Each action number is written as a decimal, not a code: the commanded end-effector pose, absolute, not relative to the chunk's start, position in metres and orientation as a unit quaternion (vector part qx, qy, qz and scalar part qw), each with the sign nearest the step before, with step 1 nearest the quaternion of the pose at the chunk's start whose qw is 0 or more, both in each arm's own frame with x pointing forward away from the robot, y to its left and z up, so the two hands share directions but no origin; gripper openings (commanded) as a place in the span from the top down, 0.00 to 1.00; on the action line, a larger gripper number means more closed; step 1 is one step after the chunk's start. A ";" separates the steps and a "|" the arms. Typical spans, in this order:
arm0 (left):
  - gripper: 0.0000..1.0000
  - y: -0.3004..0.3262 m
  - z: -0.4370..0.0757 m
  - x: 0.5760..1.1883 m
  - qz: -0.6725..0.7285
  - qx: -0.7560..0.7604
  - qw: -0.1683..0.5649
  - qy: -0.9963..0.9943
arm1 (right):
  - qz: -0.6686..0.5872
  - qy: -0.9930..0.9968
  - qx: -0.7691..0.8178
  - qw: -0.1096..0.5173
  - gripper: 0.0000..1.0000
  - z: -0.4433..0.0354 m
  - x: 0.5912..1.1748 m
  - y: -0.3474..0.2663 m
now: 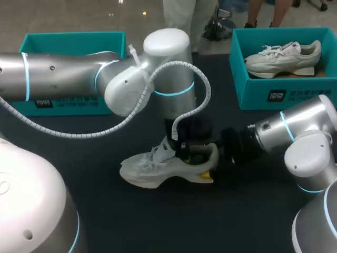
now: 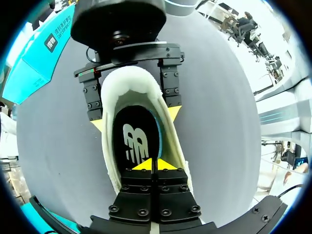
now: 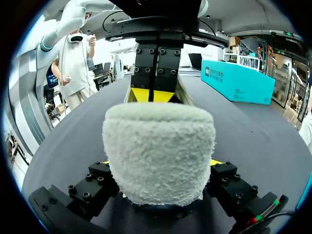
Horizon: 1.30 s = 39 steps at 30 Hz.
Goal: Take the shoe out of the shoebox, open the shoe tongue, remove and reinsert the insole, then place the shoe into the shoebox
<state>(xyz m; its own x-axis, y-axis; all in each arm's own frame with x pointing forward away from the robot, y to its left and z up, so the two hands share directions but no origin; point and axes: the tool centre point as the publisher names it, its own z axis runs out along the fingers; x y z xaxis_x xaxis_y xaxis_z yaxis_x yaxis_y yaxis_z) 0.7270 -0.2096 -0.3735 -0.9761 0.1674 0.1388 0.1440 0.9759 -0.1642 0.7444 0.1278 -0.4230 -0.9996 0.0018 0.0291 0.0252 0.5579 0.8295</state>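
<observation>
**Shoe pinned at the heel, mid-table**

The shoe [image 1: 152, 171] lies on the dark table [image 1: 158, 226] near its middle, toe toward my left, out of both boxes. The right gripper [image 3: 160, 163] straddles the fuzzy heel — one yellow-tipped finger against each side, so it is clamped on the shoe. The left gripper [image 2: 148, 165] comes down from above into the shoe's opening with its two tips pressed together, right at the dark insole [image 2: 134, 141], which lies flat inside. I cannot tell whether the tips pinch the insole's edge.

The left shoebox [image 1: 68, 37] stands at the far left edge, mostly hidden behind the left arm, which crosses in front of it. The right shoebox [image 1: 253, 89] stands at the far right edge and holds a second shoe [image 1: 284, 57]. Both boxes are well apart from the shoe on the table. Bare table stretches toward the near edge in front of the shoe — the two grippers crowd its heel end, nearly touching each other.
</observation>
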 end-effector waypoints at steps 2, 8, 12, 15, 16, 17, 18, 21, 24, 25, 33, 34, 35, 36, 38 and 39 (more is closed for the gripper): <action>1.00 -0.200 -0.368 0.733 0.101 -0.086 0.119 -0.984 | -0.468 -0.884 -0.008 0.012 1.00 -0.424 0.744 0.131; 1.00 -0.196 -0.361 0.735 0.121 -0.092 0.160 -0.975 | -0.468 -0.884 -0.008 0.012 1.00 -0.424 0.744 0.131; 1.00 -0.197 -0.355 0.732 0.137 -0.106 0.187 -0.967 | -0.468 -0.884 -0.008 0.012 1.00 -0.424 0.744 0.131; 1.00 -0.198 -0.354 0.731 0.141 -0.112 0.194 -0.964 | -0.468 -0.884 -0.008 0.012 1.00 -0.424 0.744 0.131; 1.00 -0.199 -0.353 0.730 0.142 -0.113 0.196 -0.964 | -0.468 -0.884 -0.008 0.012 1.00 -0.424 0.744 0.131; 1.00 -0.201 -0.351 0.729 0.146 -0.117 0.198 -0.962 | -0.468 -0.884 -0.008 0.012 1.00 -0.424 0.744 0.131; 1.00 -0.202 -0.350 0.728 0.150 -0.119 0.199 -0.961 | -0.468 -0.884 -0.008 0.012 1.00 -0.424 0.744 0.131; 1.00 -0.205 -0.345 0.727 0.163 -0.122 0.202 -0.958 | -0.468 -0.884 -0.008 0.012 1.00 -0.424 0.744 0.131; 1.00 -0.208 -0.340 0.725 0.176 -0.127 0.205 -0.954 | -0.468 -0.884 -0.008 0.012 1.00 -0.424 0.744 0.131; 1.00 -0.209 -0.339 0.725 0.179 -0.126 0.205 -0.954 | -0.468 -0.884 -0.008 0.012 1.00 -0.424 0.744 0.131; 1.00 -0.209 -0.330 0.725 0.216 -0.134 0.229 -0.940 | -0.468 -0.884 -0.008 0.012 1.00 -0.424 0.744 0.131; 1.00 -0.210 -0.329 0.725 0.227 -0.136 0.234 -0.936 | -0.468 -0.884 -0.008 0.012 1.00 -0.424 0.744 0.131; 1.00 -0.210 -0.328 0.725 0.231 -0.137 0.236 -0.934 | -0.468 -0.884 -0.008 0.012 1.00 -0.424 0.744 0.131; 1.00 -0.212 -0.327 0.725 0.235 -0.138 0.236 -0.933 | -0.468 -0.884 -0.008 0.012 1.00 -0.424 0.744 0.131; 1.00 -0.216 -0.326 0.724 0.243 -0.142 0.244 -0.928 | -0.468 -0.884 -0.008 0.012 1.00 -0.424 0.744 0.131; 1.00 -0.218 -0.326 0.724 0.244 -0.141 0.242 -0.929 | -0.468 -0.884 -0.008 0.012 1.00 -0.424 0.744 0.131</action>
